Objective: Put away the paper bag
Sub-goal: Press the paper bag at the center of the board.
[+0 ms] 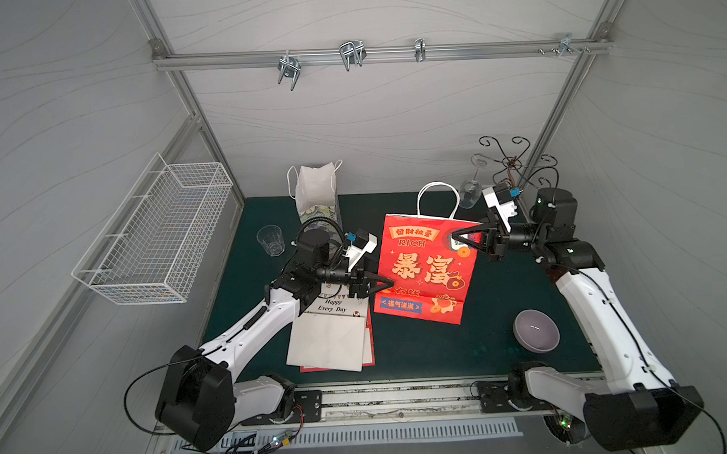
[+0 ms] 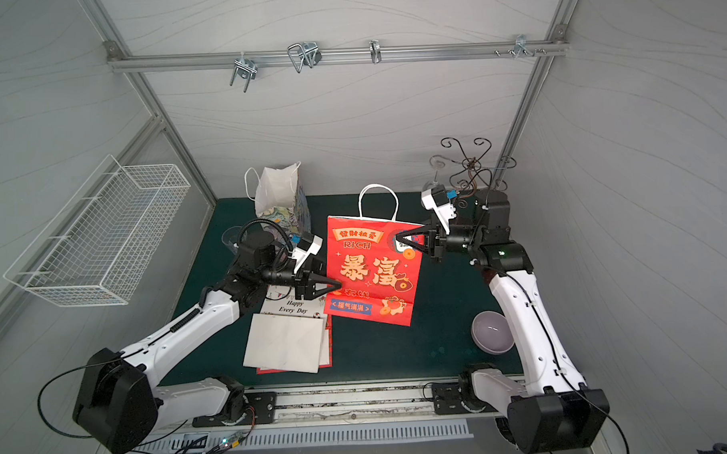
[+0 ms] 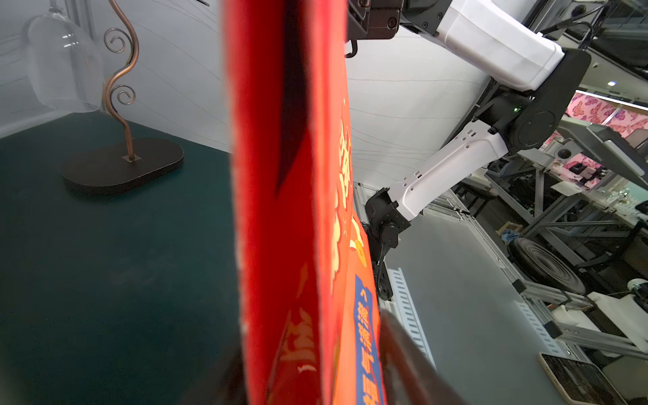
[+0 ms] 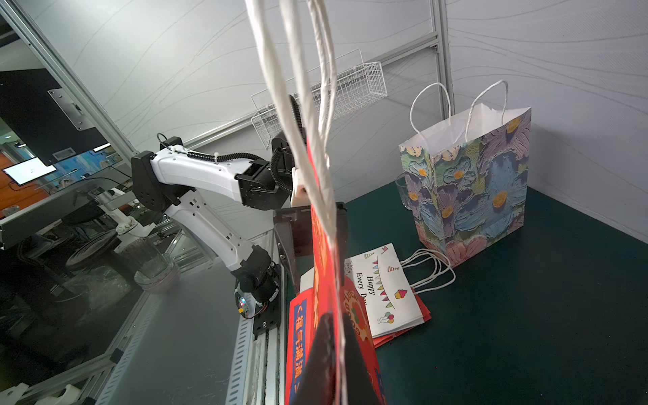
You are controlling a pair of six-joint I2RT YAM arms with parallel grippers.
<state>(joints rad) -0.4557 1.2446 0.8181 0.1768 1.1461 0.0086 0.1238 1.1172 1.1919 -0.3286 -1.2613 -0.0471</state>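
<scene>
Red paper bag point(image 1: 427, 267), frame centre, seeming light, floppy. Right gripper point(image 1: 454, 235) jaws clenching top corner; left gripper point(image 1: 391, 282) jaws released, straddling edge. Handle point(image 1: 437, 188) offering best hold.

Front centre: bench point(image 1: 424, 350) bare between flat bags point(image 1: 326, 341) and bowl point(image 1: 536, 329).
Middle: upright red bag point(image 1: 428, 271).
Back corners: floral bag point(image 1: 317, 192), tumbler point(image 1: 270, 239); glass rack point(image 1: 513, 164).

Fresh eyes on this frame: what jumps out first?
The red paper bag dominates, upright at centre. The right gripper is shut on its upper corner; the left gripper straddles the opposite edge lower down, jaws apart. A floral bag stands at the back, and flat bags lie stacked near the front.
</scene>
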